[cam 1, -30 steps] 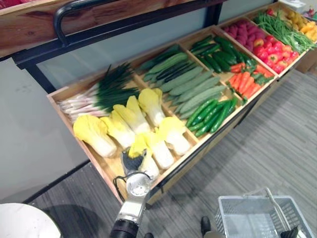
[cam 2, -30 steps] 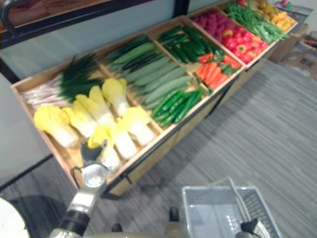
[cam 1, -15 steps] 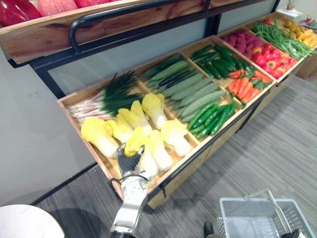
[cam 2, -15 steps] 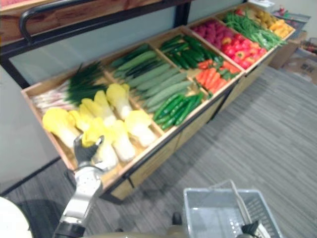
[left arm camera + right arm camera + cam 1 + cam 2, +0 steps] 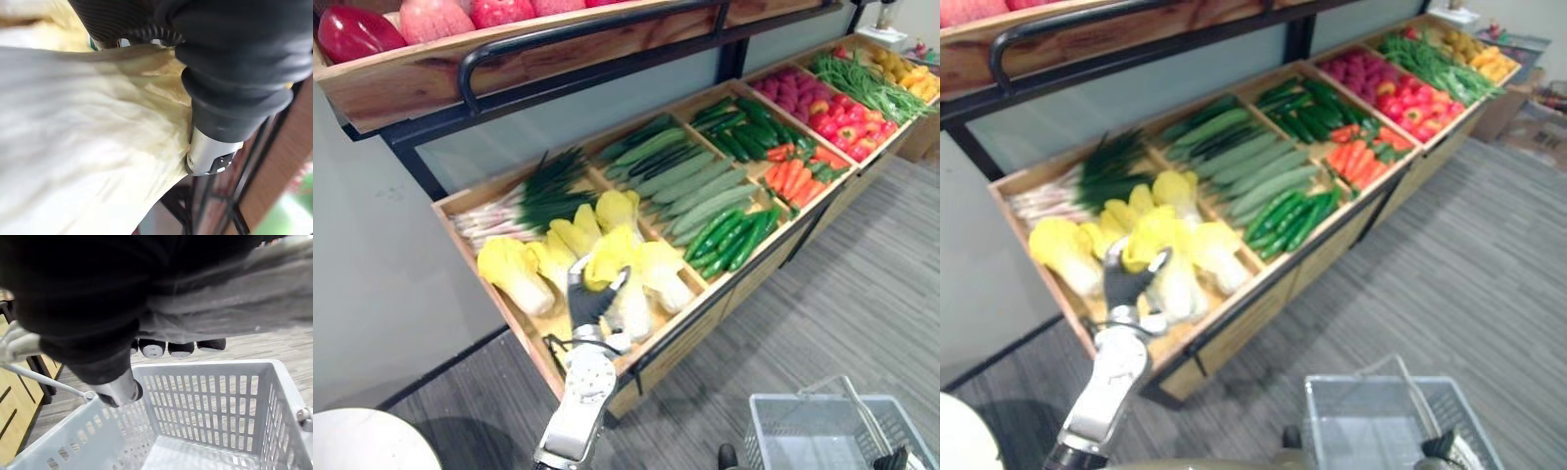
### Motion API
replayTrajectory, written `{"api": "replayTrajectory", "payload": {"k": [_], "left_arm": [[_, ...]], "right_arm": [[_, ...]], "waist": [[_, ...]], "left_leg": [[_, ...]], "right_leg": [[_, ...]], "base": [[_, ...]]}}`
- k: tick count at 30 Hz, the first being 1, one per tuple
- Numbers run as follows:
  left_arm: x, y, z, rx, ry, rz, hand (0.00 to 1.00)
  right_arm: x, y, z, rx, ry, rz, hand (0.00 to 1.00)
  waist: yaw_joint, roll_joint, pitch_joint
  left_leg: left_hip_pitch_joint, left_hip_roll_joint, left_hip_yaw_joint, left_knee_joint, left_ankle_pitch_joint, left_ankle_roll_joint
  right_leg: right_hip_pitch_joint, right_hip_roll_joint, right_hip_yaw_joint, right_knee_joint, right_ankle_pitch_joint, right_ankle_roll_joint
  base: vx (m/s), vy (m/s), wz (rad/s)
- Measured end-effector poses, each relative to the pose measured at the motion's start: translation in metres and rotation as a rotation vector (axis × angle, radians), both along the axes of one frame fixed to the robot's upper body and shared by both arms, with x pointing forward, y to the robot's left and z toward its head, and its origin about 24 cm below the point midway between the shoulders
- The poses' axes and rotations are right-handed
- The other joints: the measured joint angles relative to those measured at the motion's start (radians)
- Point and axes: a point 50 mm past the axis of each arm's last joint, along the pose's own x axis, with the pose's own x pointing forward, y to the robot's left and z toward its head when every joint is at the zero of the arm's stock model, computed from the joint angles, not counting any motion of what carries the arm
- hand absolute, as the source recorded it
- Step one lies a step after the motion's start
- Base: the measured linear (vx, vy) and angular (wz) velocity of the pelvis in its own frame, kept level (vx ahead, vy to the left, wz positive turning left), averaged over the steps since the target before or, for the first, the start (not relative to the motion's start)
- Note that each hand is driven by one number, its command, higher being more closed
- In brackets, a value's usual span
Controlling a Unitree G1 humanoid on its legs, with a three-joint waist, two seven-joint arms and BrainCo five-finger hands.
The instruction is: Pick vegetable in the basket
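My left hand is shut on a Chinese cabbage with yellow leaves and a white stalk, holding it over the front of the cabbage bin. In the left wrist view the pale cabbage presses against the palm, with the thumb curled on it. Other cabbages lie in the same bin. The grey plastic basket hangs low on the right, and my right hand is curled round its handle. The inside of the basket holds nothing.
The slanted wooden display holds spring onions, cucumbers, carrots, red peppers and green beans. A black rail and an upper shelf of red fruit overhang it. A white round top sits at the lower left.
My left hand has closed on a cabbage and lifted it up and back from the front of the bin. The camera has tilted up a little. The basket has stayed put.
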Motion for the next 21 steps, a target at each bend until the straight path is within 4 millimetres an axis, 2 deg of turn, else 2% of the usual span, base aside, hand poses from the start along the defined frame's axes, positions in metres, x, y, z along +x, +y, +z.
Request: {"api": "replayTrajectory", "payload": {"k": [4, 6, 9, 15, 19, 21], "left_arm": [[0.0, -0.04, 0.005, -0.105, 0.001, -0.266, 1.0], [0.001, -0.055, 0.001, -0.129, 0.029, -0.358, 1.0], [-0.001, -0.076, -0.002, -0.147, 0.06, -0.482, 1.0], [-0.007, -0.103, -0.007, -0.129, 0.091, -0.639, 1.0], [-0.008, -0.116, -0.009, -0.148, 0.117, -0.699, 1.0], [-0.013, -0.129, -0.016, -0.137, 0.14, -0.752, 1.0]], "right_arm": [[0.017, -0.008, 0.011, -0.02, -0.013, 0.088, 1.0], [0.027, -0.01, 0.016, -0.026, -0.026, 0.125, 1.0], [0.048, -0.009, 0.03, -0.05, -0.102, 0.186, 1.0], [0.079, -0.001, 0.06, -0.067, -0.258, 0.283, 1.0], [0.087, 0.004, 0.072, -0.073, -0.325, 0.325, 1.0], [0.088, 0.007, 0.078, -0.067, -0.354, 0.342, 1.0]], "waist": [[-0.002, 0.013, -0.009], [-0.003, 0.012, -0.008], [-0.005, 0.026, -0.021], [-0.048, 0.024, -0.022], [-0.057, 0.022, -0.021], [-0.06, 0.02, -0.02]], "left_leg": [[0.022, 0.0, 0.024, -0.003, -0.001, -0.001], [0.035, 0.001, 0.04, -0.01, -0.003, -0.005], [0.05, 0.001, 0.083, -0.026, -0.004, -0.005], [0.072, 0.005, 0.135, -0.039, -0.007, -0.009], [0.088, 0.007, 0.146, -0.037, -0.015, -0.013], [0.088, 0.008, 0.147, -0.036, -0.017, -0.014]], "right_leg": [[-0.001, 0.003, 0.023, 0.01, -0.005, -0.008], [-0.005, 0.007, 0.042, 0.013, -0.006, -0.009], [-0.022, 0.013, 0.082, 0.012, -0.003, -0.003], [-0.035, 0.026, 0.136, 0.012, 0.008, 0.005], [-0.031, 0.032, 0.16, 0.012, 0.011, 0.006], [-0.031, 0.033, 0.163, 0.012, 0.011, 0.007]], "base": [[0.01, -0.004, -0.15], [-0.01, -0.007, -0.24], [0.0, -0.002, -0.4], [0.01, -0.006, -0.25], [0.0, -0.005, -0.18], [-0.01, -0.007, -0.02]]}}
